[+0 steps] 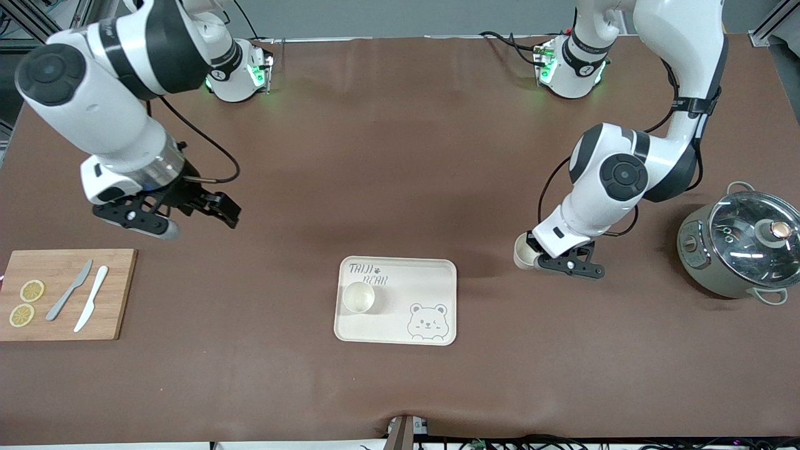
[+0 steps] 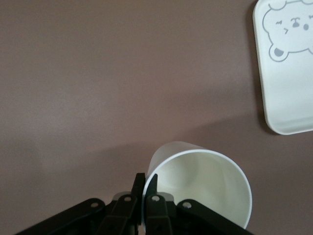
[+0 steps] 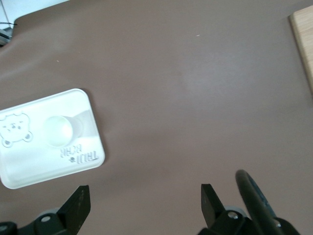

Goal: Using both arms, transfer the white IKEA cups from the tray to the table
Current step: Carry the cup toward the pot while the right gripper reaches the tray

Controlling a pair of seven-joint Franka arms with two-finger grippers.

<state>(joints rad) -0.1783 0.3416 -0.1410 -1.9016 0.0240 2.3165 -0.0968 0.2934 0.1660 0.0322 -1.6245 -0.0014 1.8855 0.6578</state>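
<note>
One white cup (image 1: 359, 296) stands upright on the bear-printed tray (image 1: 431, 281), in the tray's corner toward the right arm's end and beside the lettering. The second white cup (image 1: 524, 252) is held by the left gripper (image 1: 545, 257), whose jaws are clamped on its rim; in the left wrist view one finger (image 2: 152, 188) sits inside the rim and the other outside. This held cup (image 2: 200, 181) is tilted, over the worktop (image 1: 400, 156) just off the tray's edge toward the left arm's end. The right gripper (image 1: 194, 215) is in motion with jaws wide apart and holding nothing, over the worktop, away from the tray toward the right arm's end. A wooden cutting board (image 1: 62, 294) carrying two knives (image 1: 81, 298) and two lemon slices (image 1: 26, 302) lies farther that way; a lidded pot (image 1: 740, 247) stands toward the left arm's end.
</note>
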